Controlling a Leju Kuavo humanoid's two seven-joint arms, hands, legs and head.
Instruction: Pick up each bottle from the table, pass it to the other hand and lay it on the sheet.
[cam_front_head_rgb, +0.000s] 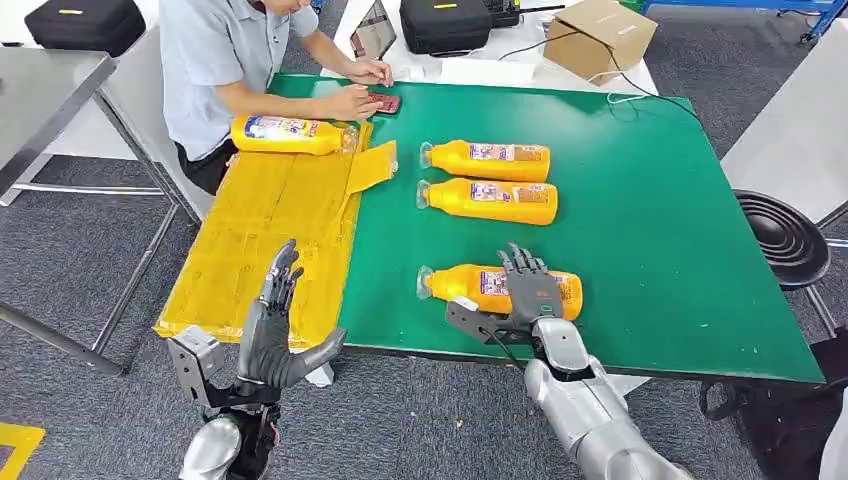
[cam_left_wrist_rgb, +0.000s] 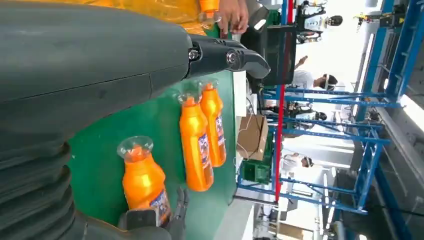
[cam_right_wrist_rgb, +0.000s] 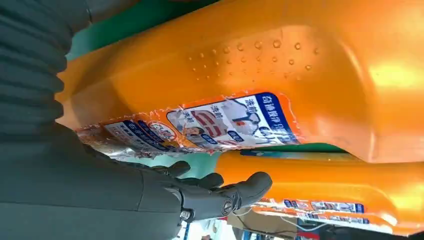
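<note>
Table: a flat green board (cam_front_head_rgb: 650, 220) with a smooth matt top, set on a grey carpeted floor.
Sheet: a yellow sheet (cam_front_head_rgb: 270, 235) covers the left part of the table; it looks like glossy taped plastic with faint seams, and one flap is folded over at its right edge.
Nearest bottle: an orange plastic bottle (cam_front_head_rgb: 470, 285) lies on its side on the green, near the front edge, its clear cap pointing left. Its body is smooth with a patch of small raised dots, and a crinkled label in blue, white and red is wrapped round it; the print is too small to read.
Right hand: the right hand (cam_front_head_rgb: 525, 295) rests on top of that bottle with its dark fingers (cam_right_wrist_rgb: 240, 192) open and nearly straight, reaching past the far side. They have not clamped on it.
Middle bottles: two more bottles (cam_front_head_rgb: 490, 160) of the same kind lie side by side farther back, caps to the left, close together.
Bottle on sheet: a fourth bottle (cam_front_head_rgb: 290, 133) lies at the sheet's far end, cap to the right.
Left hand: the left hand (cam_front_head_rgb: 275, 325) is raised over the sheet's near edge, palm empty, fingers straight and spread, thumb out to the right.
Person: someone in a pale grey shirt (cam_front_head_rgb: 215, 60) leans over the far left corner, both hands on a small dark red object (cam_front_head_rgb: 385, 102).
Beyond: a cardboard box (cam_front_head_rgb: 598, 35) and a black case (cam_front_head_rgb: 445, 22) sit past the table.
</note>
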